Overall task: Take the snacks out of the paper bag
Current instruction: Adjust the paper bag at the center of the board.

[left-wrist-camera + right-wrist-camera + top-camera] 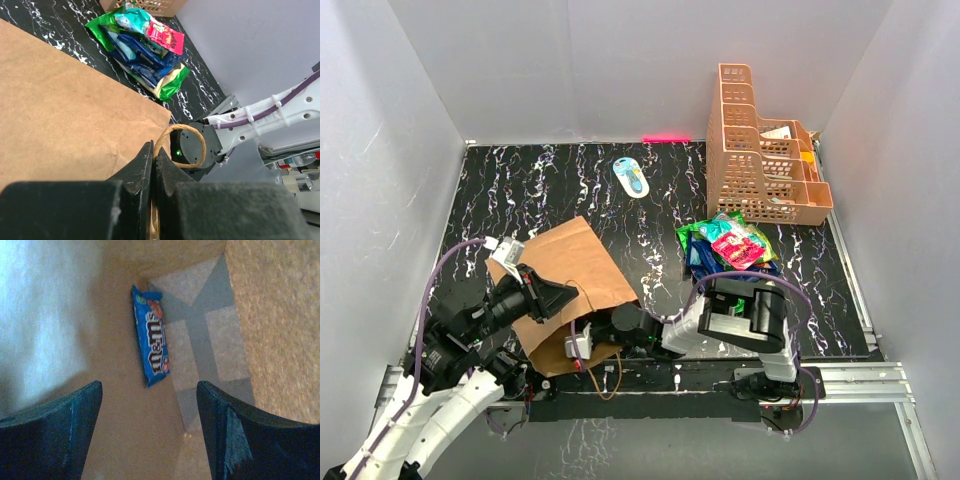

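Observation:
The brown paper bag lies on its side at the near left, its mouth toward the arm bases. My left gripper is shut on the bag's twisted handle, holding the mouth up; it also shows in the top view. My right arm reaches into the mouth, its fingers hidden there. Inside the bag, my right gripper is open and empty. A blue M&M's packet lies on the bag floor just ahead of it. A pile of snacks lies on the table, also in the left wrist view.
An orange lattice basket stands at the back right. A small blue-white oval object lies at the back middle. Grey walls close in the black marbled table on three sides.

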{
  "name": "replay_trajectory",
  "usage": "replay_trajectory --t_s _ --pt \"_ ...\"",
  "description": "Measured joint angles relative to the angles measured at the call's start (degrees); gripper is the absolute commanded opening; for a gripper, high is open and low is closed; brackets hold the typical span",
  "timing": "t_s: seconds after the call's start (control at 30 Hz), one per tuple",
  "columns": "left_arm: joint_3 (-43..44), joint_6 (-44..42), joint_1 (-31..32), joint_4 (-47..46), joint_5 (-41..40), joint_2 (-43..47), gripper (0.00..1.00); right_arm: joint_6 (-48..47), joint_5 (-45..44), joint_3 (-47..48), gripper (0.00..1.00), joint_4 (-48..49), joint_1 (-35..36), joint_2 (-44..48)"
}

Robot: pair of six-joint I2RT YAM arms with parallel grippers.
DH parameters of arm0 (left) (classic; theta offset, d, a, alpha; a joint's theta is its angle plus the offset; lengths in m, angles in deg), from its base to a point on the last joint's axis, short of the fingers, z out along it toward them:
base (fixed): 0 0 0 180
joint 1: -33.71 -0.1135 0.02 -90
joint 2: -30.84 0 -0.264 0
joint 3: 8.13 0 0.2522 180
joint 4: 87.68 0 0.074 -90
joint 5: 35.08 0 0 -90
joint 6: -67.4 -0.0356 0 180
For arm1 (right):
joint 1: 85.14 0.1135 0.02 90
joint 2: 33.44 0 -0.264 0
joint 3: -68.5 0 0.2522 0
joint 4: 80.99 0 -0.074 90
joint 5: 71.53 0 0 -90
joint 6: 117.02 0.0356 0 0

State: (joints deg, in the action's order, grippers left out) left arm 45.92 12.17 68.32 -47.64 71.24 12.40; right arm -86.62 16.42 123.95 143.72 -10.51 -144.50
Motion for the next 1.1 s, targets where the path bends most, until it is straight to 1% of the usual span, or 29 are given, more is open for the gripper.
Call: replay_trajectory --t_s 0.13,0.37,0.57,0.7,0.83,0.97,1.03,1.1 --pt "0.0 -0.7 0.0 0.8 -0.2 -1.9 0.00 1.1 0.4 5.4 0.79 0.1 0.2 -4.5" --pt "0.4 -2.2 0.0 0.4 0.7 -4.2 0.00 0.0 -2.9 15.1 0.77 -0.3 0.8 -13.5" --pt "0.6 -3.3 0.0 0.3 1.0 -3.8 0.00 -2.4 -4.8 20.2 0.77 -1.6 0.6 -16.9" --pt "2.6 -3.9 0.0 -0.2 0.4 -4.5 0.00 -2.4 -7.7 20.0 0.77 -1.7 0.6 -16.9" --pt "4.9 -4.8 0.0 -3.8 -0.5 -8.6 0.00 -1.8 -11.8 17.8 0.77 -1.4 0.5 -15.8" --pt "6.5 -4.9 0.0 -10.3 0.3 -17.3 0.00 -0.5 -15.9 12.6 0.77 -1.4 -0.9 -11.9" --pt "7.4 -4.5 0.0 -14.3 1.8 -23.0 0.00 0.2 -18.1 8.1 0.77 -1.2 -2.2 -8.1" --pt "9.0 -3.8 0.0 -18.6 4.1 -29.1 0.00 0.5 -19.3 5.7 0.77 -1.2 -3.6 -5.7"
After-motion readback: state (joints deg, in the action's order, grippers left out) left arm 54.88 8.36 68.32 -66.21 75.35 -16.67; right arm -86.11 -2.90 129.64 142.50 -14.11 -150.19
